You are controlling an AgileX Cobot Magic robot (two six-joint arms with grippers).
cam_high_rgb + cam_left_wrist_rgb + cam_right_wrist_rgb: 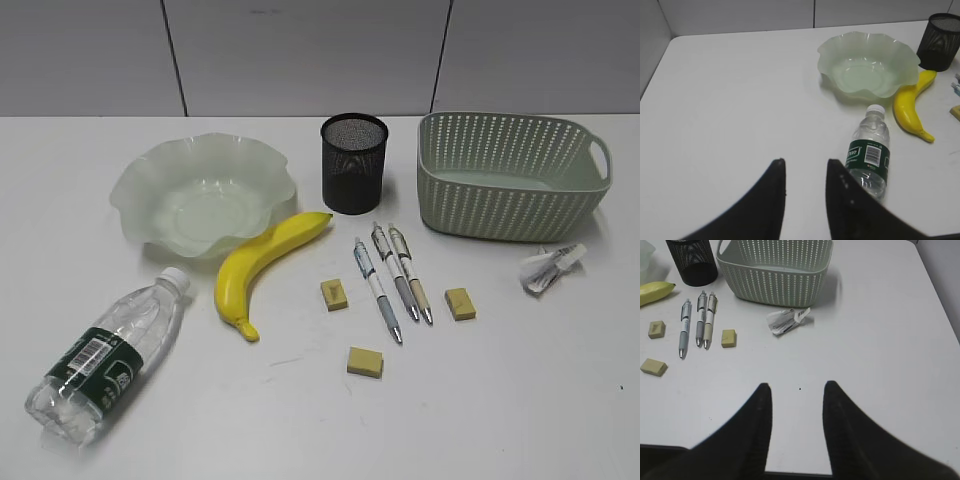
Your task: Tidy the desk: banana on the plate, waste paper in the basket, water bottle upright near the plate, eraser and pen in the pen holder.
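pen holder [940, 41] cropped, label text illegible

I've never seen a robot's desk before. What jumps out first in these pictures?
The bright yellow banana at the middle of the white desk catches the eye first, its middle touching the ruffled pale-green plate. Left of it, a clear water bottle lies on its side. Three pens lie side by side before the black mesh pen holder, with three small yellow erasers scattered around them.
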